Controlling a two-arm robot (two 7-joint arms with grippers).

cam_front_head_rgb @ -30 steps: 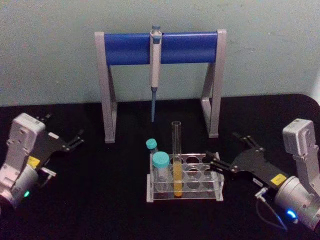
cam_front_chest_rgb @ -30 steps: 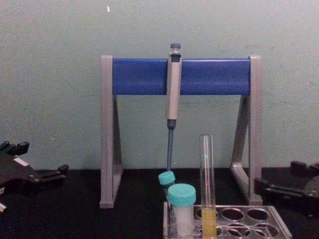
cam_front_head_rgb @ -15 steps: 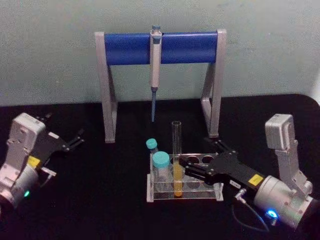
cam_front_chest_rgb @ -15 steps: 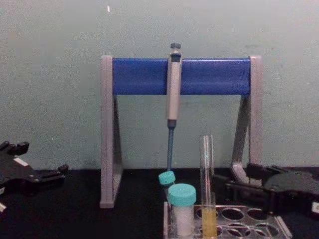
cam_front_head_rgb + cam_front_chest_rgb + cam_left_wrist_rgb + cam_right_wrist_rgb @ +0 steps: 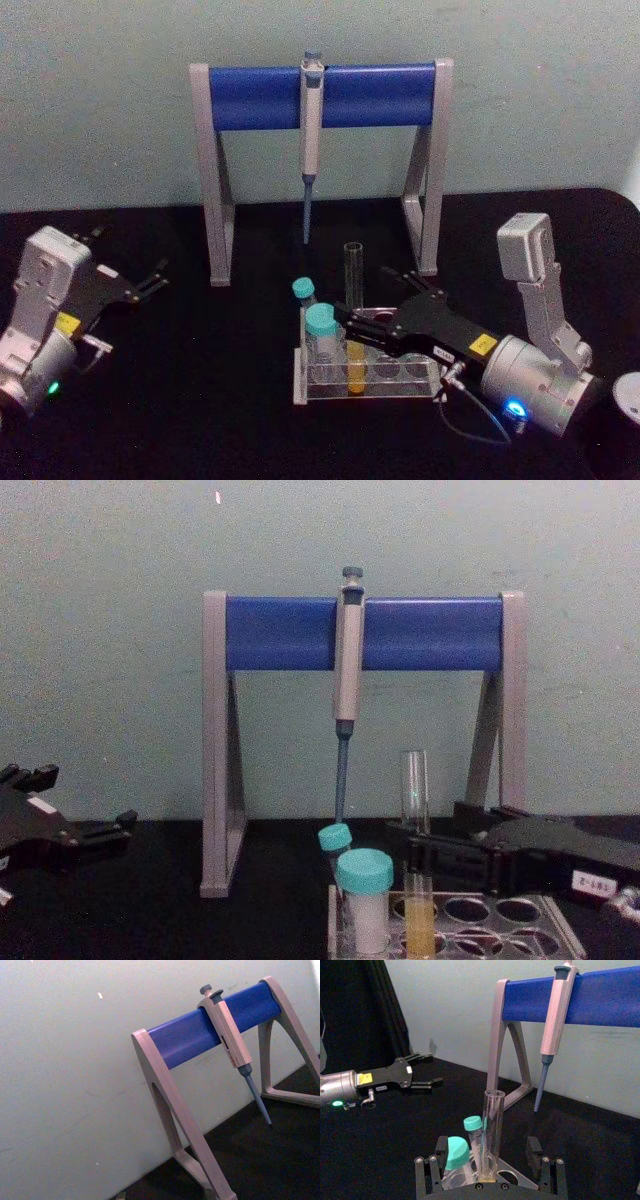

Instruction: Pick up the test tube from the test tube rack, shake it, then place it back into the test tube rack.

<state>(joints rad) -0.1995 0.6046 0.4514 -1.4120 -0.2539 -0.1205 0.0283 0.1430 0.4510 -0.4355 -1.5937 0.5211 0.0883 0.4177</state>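
Item: tall clear glass test tube [image 5: 352, 272], yellow-orange liquid in its lower part, upright in the low clear plastic rack [image 5: 400, 386], just beside two teal-capped tubes [image 5: 321, 322].

Your right gripper [image 5: 364, 292] is at the rack, fingers spread. The test tube stands between them with a gap on each side.

Your left gripper [image 5: 156, 278] is parked at the left of the black table [image 5: 200, 400], fingers apart.

Behind, a grey-blue pipette [image 5: 310, 120] hangs on the grey-and-blue stand [image 5: 250, 97].

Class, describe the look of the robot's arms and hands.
The left hand and right hand are black, angular, two-fingered, each with a yellow sticker. Silver cylindrical wrists carry pale grey boxy housings. The left wrist glows green, the right blue, with a thin cable looping beside it.
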